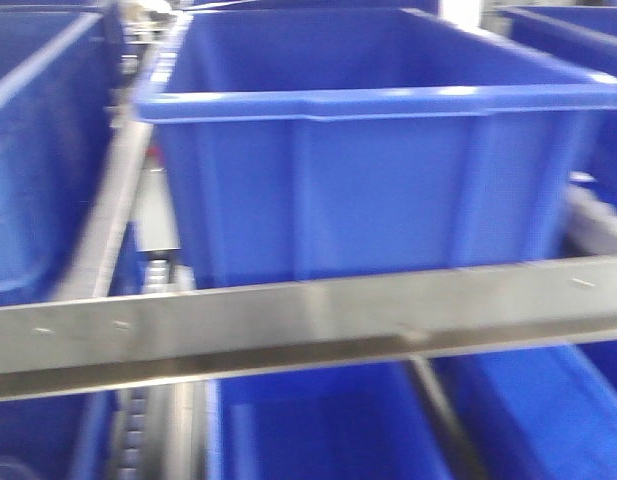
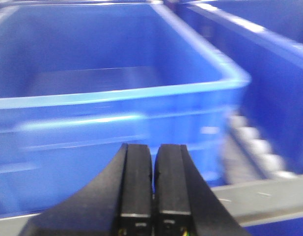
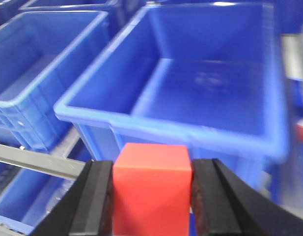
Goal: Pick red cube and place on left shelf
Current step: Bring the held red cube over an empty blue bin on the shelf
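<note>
Gripping now: I see my right pincer (image 3: pixel 152 196) clamped on the small matte red plastic cube (image 3: pixel 152 189), one black finger (image 3: pixel 92 201) pressed flat to each side face.
Cube shape: square-cornered block with smooth faces, the top lit brighter than the front; it fills the whole gap between the fingers.
Cube location: held in the air in front of and above the near rim of a large blue moulded-plastic crate (image 3: pixel 190 78), not touching it.
That crate: deep rectangular tub with a thick rolled lip, rounded corners and a smooth, slightly scuffed floor.
Neighbour crate: a second blue plastic crate (image 3: pixel 38 73) sits just to its left in the right wrist view, with a ribbed outer wall.
Left pincer: my left pincer (image 2: pixel 152 187) has its two black, flat-faced fingers pressed together with only a thin seam between them and nothing held.
Left wrist view: a blurred blue crate (image 2: pixel 117 98) with a glossy lip stands beyond the fingers, and a row of pale rollers (image 2: pixel 254 147) runs along its right side.
Left shelf: the tall stainless-steel rack (image 1: pixel 308 320) shows a flat brushed front rail crossing the front view, with small fasteners along it.
Front view crates: several big blue crates stand on the tier behind the rail, and more blue crates lie on the tier below.
</note>
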Robot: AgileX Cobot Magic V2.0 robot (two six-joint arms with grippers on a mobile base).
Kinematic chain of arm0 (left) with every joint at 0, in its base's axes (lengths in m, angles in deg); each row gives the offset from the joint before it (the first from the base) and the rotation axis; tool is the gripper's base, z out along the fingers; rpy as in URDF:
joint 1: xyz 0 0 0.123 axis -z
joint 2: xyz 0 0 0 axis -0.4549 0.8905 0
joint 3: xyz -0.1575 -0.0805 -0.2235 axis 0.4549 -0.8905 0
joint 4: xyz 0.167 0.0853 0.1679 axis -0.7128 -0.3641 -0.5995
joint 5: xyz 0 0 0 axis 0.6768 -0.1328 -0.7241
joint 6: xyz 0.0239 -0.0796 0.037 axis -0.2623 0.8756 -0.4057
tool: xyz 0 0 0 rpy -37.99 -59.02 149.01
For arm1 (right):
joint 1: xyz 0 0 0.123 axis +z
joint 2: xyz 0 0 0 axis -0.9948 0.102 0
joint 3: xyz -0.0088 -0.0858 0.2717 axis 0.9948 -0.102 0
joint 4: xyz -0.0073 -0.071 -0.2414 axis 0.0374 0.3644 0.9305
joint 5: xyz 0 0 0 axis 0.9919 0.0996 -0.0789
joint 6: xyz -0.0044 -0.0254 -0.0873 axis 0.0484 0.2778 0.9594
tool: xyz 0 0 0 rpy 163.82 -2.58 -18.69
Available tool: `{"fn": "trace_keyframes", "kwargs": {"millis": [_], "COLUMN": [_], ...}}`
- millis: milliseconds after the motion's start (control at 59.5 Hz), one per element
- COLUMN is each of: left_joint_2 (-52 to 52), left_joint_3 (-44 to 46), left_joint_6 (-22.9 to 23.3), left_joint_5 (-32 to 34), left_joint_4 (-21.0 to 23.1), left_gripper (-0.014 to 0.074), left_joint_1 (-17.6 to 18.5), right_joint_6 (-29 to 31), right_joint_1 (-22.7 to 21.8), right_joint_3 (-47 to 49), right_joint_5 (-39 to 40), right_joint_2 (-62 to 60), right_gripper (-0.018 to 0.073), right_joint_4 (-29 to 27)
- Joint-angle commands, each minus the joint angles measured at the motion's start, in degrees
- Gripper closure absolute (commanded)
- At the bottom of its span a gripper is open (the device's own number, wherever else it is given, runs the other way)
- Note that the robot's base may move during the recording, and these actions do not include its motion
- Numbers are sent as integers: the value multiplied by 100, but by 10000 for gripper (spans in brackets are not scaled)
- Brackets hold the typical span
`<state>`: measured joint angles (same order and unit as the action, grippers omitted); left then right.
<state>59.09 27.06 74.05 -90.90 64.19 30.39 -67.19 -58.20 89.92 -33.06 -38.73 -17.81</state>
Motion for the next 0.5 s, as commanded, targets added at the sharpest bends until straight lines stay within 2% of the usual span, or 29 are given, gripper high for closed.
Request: {"fn": "trace_keyframes", "kwargs": {"millis": [0, 487], "left_joint_2": [-85, -85], "left_joint_3": [-132, -132], "left_joint_6": [5, 5], "left_joint_5": [503, 503], "left_joint_4": [22, 22], "left_gripper": [495, 495], "left_joint_1": [29, 29], "right_joint_6": [40, 40], "right_joint_1": [-46, -46], "right_joint_3": [153, 153], "right_joint_5": [520, 520], "right_joint_2": [23, 23], "right_gripper": [503, 503], "right_joint_4": [33, 33]}}
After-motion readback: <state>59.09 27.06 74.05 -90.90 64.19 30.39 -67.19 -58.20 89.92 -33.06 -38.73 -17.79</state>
